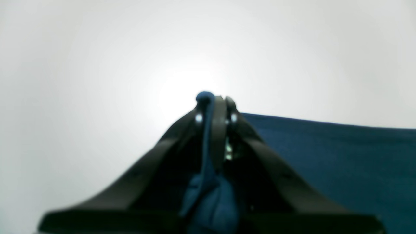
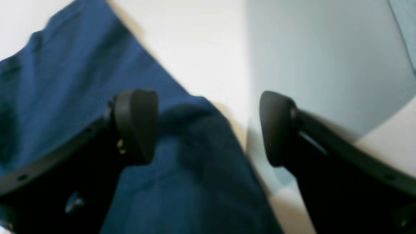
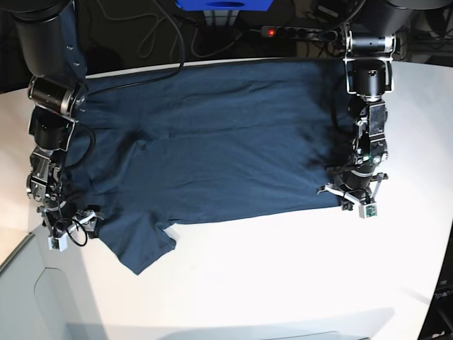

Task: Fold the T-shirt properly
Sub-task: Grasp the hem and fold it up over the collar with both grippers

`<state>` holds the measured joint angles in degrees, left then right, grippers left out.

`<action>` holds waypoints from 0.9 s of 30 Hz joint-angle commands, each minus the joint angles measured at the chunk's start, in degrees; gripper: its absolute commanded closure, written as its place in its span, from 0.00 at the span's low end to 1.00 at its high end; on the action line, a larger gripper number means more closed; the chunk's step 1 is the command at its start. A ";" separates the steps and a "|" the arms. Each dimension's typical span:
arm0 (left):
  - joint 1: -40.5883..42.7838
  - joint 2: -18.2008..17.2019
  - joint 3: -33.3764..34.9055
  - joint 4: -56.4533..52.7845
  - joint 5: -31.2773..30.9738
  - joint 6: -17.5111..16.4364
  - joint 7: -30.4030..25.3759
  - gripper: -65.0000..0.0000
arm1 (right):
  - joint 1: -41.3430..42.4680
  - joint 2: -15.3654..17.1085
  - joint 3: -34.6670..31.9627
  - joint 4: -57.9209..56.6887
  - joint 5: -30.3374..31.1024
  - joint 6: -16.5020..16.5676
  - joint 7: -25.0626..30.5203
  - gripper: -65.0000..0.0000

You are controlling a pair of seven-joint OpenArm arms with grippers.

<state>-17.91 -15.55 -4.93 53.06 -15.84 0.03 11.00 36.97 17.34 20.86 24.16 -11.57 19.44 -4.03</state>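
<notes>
The dark navy T-shirt (image 3: 212, 142) lies spread flat on the white table (image 3: 283, 283), with one sleeve (image 3: 145, 248) sticking out at the near left. My left gripper (image 3: 352, 202) is at the shirt's near right corner. In the left wrist view it (image 1: 213, 100) is shut on a pinch of the blue cloth (image 1: 208, 195), and the shirt's edge (image 1: 341, 152) runs off to the right. My right gripper (image 3: 71, 227) is at the shirt's near left edge by the sleeve. In the right wrist view it (image 2: 208, 128) is open, with one finger (image 2: 136, 126) over the cloth (image 2: 65, 81) and the other over the bare table beside it.
A power strip with a red light (image 3: 290, 32), cables and a blue object (image 3: 223, 4) lie behind the table. A grey part of the table is just left of my right gripper. Bare white table lies in front of the shirt.
</notes>
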 commanded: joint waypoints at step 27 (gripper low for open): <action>-0.15 -0.40 -0.13 0.79 0.06 0.45 0.47 1.00 | -1.23 -0.33 -3.32 -0.82 0.89 0.03 2.76 1.00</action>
<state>-17.45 -15.40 -4.95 53.25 -15.81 0.16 10.66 34.54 16.97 17.67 22.83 -10.41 19.33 -0.38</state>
